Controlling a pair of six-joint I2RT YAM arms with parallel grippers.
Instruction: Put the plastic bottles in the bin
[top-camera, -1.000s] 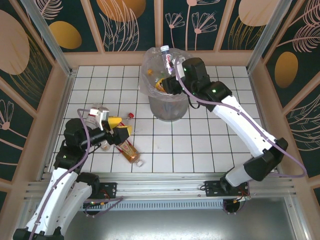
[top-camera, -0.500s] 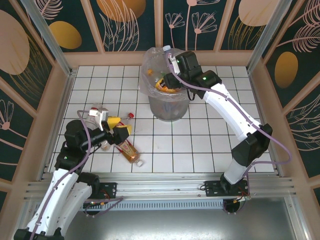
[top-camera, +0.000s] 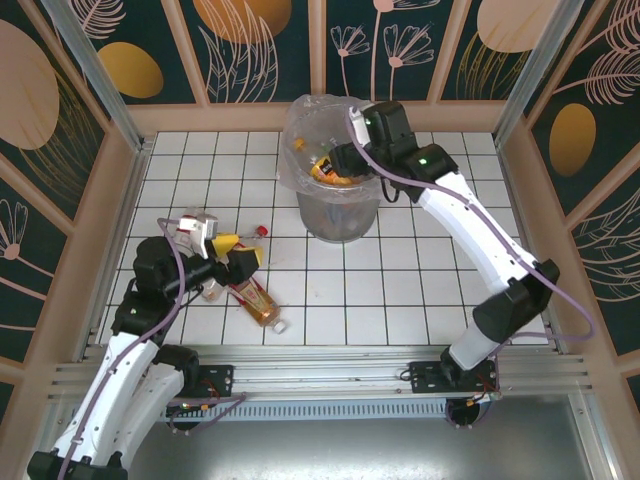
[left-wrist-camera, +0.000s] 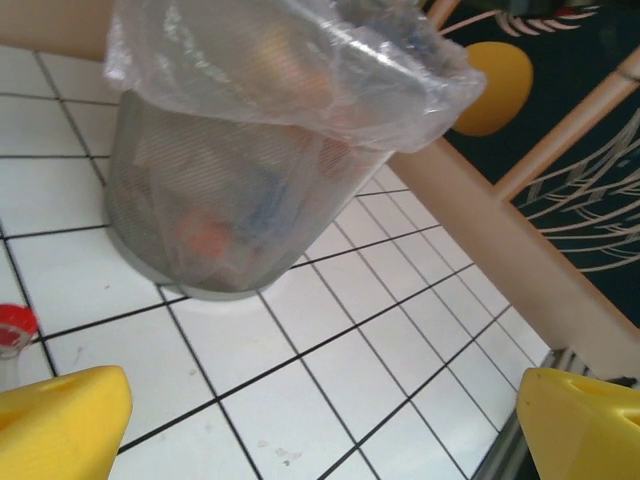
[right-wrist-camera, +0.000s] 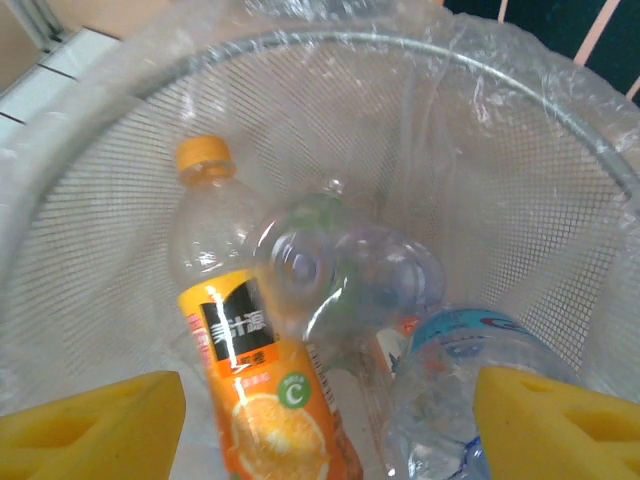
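My right tool (top-camera: 336, 160) hangs over the mouth of the bin (top-camera: 345, 225), which stands upright at the far middle of the worktop (top-camera: 420, 280). In the right wrist view its yellow fingers (right-wrist-camera: 90, 425) are spread wide with nothing between them.

Below them, inside the bin, lies an orange bottle (right-wrist-camera: 250, 370). Its long axis slants up the mesh wall, with the orange cap at the high end, towards the upper left of that view. Beside it a clear bottle (right-wrist-camera: 340, 265) points nearly straight at the camera, so I see it end-on; I cannot tell which end. A blue bottle (right-wrist-camera: 470, 390) leans at the lower right, touching the clear one.

My left tool (top-camera: 237, 262) is held well up over the near left of the worktop, well apart from the bin, released and empty in the left wrist view. Just beside it a brown bottle (top-camera: 258, 303) lies flat on a diagonal, cap end towards the near right. More clear bottles (top-camera: 192, 225) lie on the tool's left, too jumbled for me to read their direction. A red cap (top-camera: 262, 230) shows just beyond the tool.
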